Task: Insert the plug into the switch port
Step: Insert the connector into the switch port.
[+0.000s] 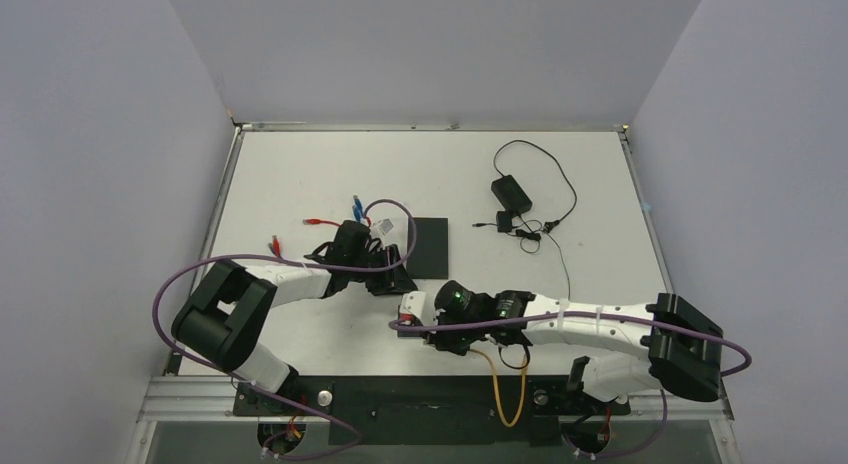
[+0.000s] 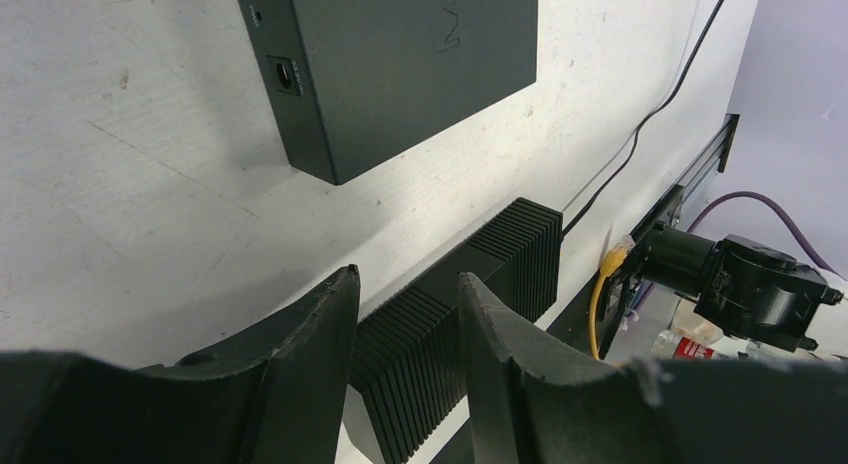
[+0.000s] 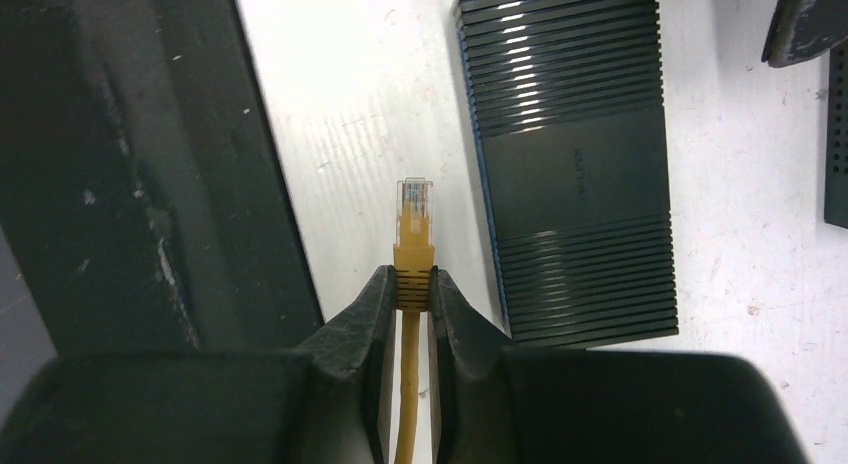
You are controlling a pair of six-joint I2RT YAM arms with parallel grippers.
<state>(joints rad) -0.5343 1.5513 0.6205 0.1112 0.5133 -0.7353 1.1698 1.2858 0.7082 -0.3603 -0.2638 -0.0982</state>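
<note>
My right gripper is shut on the ribbed boot of a yellow cable's plug. The plug's clear tip sticks out ahead of the fingers, above the white table. The black ribbed switch lies flat just right of the plug and does not touch it; its ports do not show. In the left wrist view my left gripper is open, its two fingers hanging over the near end of the switch without holding it. In the top view the left gripper and the right gripper are close together at the table's front middle.
A flat black box lies beside the left gripper. A power adapter with a thin black cable lies at the back right. Red and blue plugs lie behind the left arm. The black front rail runs left of the plug.
</note>
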